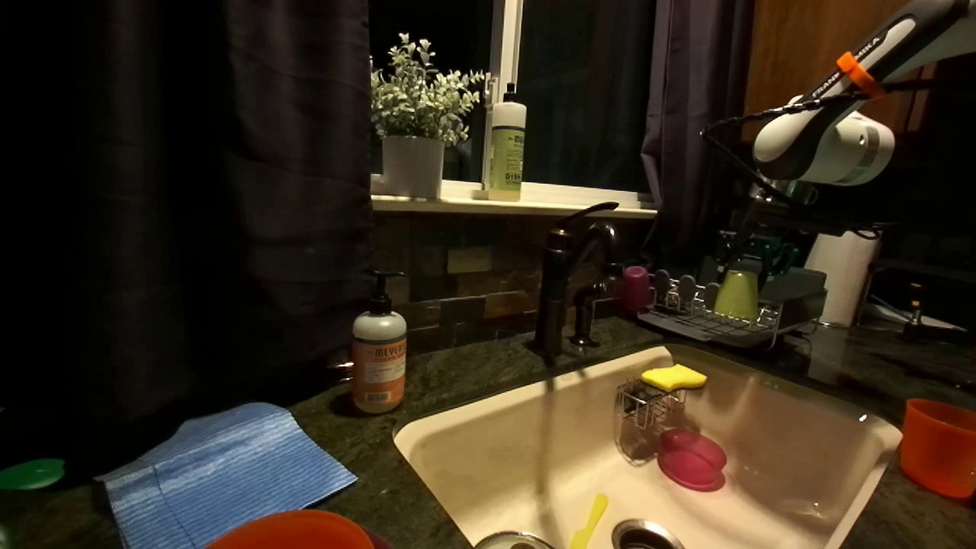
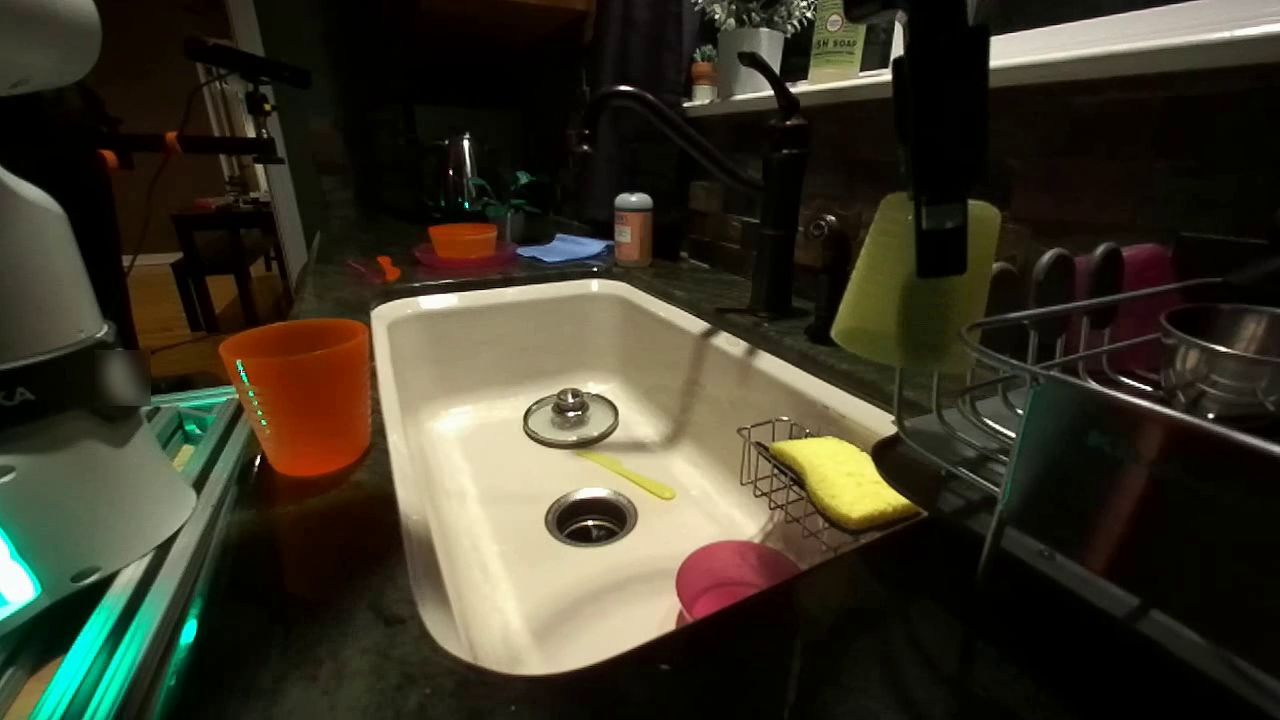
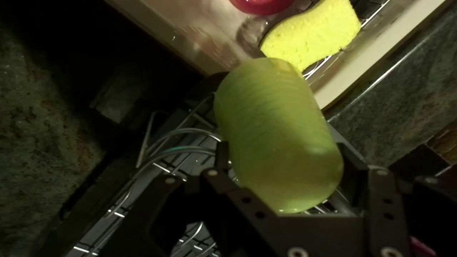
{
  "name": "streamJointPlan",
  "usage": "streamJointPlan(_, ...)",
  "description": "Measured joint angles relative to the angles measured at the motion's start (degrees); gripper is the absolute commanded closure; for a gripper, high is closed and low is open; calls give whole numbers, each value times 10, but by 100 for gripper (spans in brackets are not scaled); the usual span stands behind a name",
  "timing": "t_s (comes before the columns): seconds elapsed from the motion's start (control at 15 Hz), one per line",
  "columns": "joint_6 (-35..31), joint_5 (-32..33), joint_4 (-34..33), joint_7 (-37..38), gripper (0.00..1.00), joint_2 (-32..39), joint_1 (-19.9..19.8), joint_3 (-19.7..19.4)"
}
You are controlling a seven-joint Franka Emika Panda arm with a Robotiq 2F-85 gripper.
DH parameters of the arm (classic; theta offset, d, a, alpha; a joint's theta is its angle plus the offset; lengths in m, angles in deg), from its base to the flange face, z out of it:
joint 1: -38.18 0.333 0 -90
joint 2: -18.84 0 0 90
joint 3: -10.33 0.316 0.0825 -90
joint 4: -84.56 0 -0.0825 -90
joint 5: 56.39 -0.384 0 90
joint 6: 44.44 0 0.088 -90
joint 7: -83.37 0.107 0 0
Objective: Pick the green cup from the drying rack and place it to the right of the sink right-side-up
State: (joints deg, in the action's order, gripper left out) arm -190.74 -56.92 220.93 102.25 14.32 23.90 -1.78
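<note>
Green cup [image 3: 278, 132] is base-up over the drying rack [image 1: 690, 325], mouth pointing down and away from the gripper [image 3: 284, 151]. Jaws look clamped across it, one side on each flank, nearer the base end; can't tell whether the rim is off the wires. Long axis slants against the finger line in the wrist view. That's what matters next: right-side-up to the right of the sink [image 2: 520, 335] likely means flipping that axis end for end, so a plain lift-and-lower probably lands it inverted.
</note>
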Motion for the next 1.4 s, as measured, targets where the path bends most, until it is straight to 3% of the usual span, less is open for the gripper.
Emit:
streamJointPlan(0.47,66,12,15,30,55,-93,0,20)
streamJointPlan(0.87,116,-3,79,48,55,-193,1,47)
streamJointPlan(1.4,91,0,168,42,55,-262,-69,29)
